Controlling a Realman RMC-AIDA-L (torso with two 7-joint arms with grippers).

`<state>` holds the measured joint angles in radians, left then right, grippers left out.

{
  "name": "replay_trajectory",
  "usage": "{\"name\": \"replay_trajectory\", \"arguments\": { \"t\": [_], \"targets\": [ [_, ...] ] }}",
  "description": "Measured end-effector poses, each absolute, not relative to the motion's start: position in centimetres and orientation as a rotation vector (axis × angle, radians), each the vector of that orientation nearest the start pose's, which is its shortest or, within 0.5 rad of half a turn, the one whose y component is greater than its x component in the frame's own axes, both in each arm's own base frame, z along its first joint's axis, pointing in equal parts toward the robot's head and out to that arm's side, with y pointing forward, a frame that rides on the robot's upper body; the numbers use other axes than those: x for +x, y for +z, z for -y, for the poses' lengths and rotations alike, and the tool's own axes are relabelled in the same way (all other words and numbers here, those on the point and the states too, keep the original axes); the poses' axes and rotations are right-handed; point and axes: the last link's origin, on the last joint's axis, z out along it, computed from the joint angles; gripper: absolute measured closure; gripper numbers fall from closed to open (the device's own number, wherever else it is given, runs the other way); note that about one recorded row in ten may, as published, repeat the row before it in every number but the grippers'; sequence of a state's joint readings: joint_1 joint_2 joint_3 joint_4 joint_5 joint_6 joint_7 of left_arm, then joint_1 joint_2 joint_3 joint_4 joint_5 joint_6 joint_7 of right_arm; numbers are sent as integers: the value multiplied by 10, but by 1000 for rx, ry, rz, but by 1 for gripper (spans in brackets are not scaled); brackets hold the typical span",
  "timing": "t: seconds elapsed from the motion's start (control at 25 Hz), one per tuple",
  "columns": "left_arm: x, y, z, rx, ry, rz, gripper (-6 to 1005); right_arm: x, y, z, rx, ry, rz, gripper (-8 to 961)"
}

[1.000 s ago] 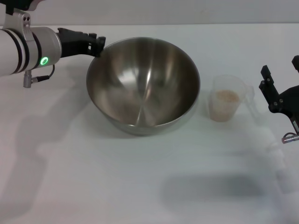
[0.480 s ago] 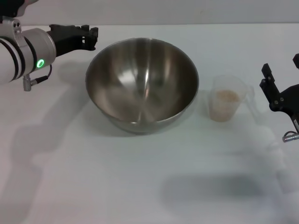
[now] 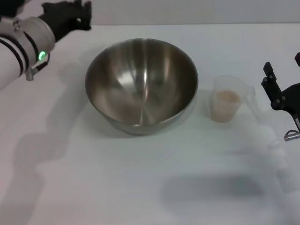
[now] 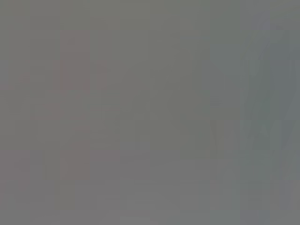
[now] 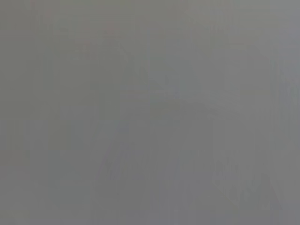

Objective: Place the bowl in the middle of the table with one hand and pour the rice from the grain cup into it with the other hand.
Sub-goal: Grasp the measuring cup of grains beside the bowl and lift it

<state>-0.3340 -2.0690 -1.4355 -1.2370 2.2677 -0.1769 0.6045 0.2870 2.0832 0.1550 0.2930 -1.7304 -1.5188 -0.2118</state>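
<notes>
A deep, shiny stainless-steel bowl (image 3: pixel 141 86) sits mid-table (image 3: pixel 140 187), empty. Just beside it, toward the right edge, stands the clear plastic grain cup (image 3: pixel 227 104) of pale rice (image 3: pixel 227 97). The left gripper (image 3: pixel 70 14) hangs near the far-left corner, finger state unclear. The right gripper (image 3: pixel 281 77), fingers spread, waits near the right edge.

Pale wall (image 3: pixel 187 11) behind the tabletop

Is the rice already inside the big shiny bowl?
No, the bowl looks empty, and the rice sits in the grain cup beside it.

head: high, looking down at table (image 3: pixel 140 187) | wrists: blank grey
</notes>
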Motion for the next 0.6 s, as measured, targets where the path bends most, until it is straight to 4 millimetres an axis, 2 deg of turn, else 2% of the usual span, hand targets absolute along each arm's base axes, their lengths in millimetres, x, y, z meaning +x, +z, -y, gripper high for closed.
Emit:
{"name": "replay_trajectory", "arguments": {
  "t": [0.24, 0.44, 0.6],
  "targets": [
    [-198, 5, -411, -1833, -512, 660, 808, 311, -38, -251, -1606, 682, -245, 282],
    [-197, 7, -397, -1651, -602, 485, 802, 311, -38, -251, -1606, 682, -245, 282],
    [-196, 12, -393, -1603, -624, 437, 797, 310, -38, -251, -1607, 684, -247, 281]
  ]
}}
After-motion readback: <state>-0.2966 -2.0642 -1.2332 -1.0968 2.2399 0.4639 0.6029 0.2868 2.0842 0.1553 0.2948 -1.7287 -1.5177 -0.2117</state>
